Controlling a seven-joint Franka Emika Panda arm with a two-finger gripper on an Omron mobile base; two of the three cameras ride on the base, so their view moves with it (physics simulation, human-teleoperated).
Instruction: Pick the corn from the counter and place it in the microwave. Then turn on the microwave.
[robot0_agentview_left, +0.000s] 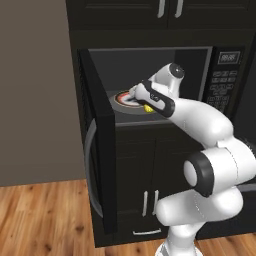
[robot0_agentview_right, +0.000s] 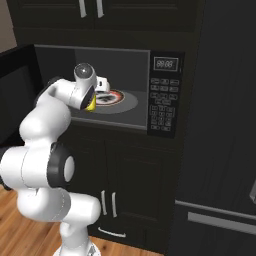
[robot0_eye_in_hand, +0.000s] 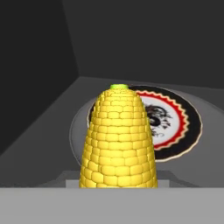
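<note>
A: Gripper state? Location?

B: Two-finger gripper (robot0_agentview_left: 145, 102) clamped on the small yellow corn cob (robot0_eye_in_hand: 118, 140); reaching into the open cavity at centre of the left base view; finger tips themselves hidden behind the cob in the hand view.

A: And the cob?

B: Held off the cavity floor, pointing away from the camera in the hand view, green tip (robot0_eye_in_hand: 118, 86) at its far end; just a yellow sliver (robot0_agentview_left: 148, 108) showing under the hand in the left base view, likewise (robot0_agentview_right: 91, 104) in the right base view.

A: Beyond it?

B: Round turntable plate with red scalloped ring and dark centre pattern (robot0_eye_in_hand: 179, 127), right of centre in the hand view, lying on a grey glass disc; partly behind the cob.

A: Further out?

B: Large black built-in microwave (robot0_agentview_right: 165, 47); door (robot0_agentview_left: 100, 150) swung wide open toward lower left, curved silver handle (robot0_agentview_left: 90, 170) on its edge; keypad with display (robot0_agentview_right: 164, 95) at right; black cabinets with silver handles (robot0_agentview_right: 107, 202) beneath; wooden floor (robot0_agentview_left: 45, 215) at lower left.
</note>
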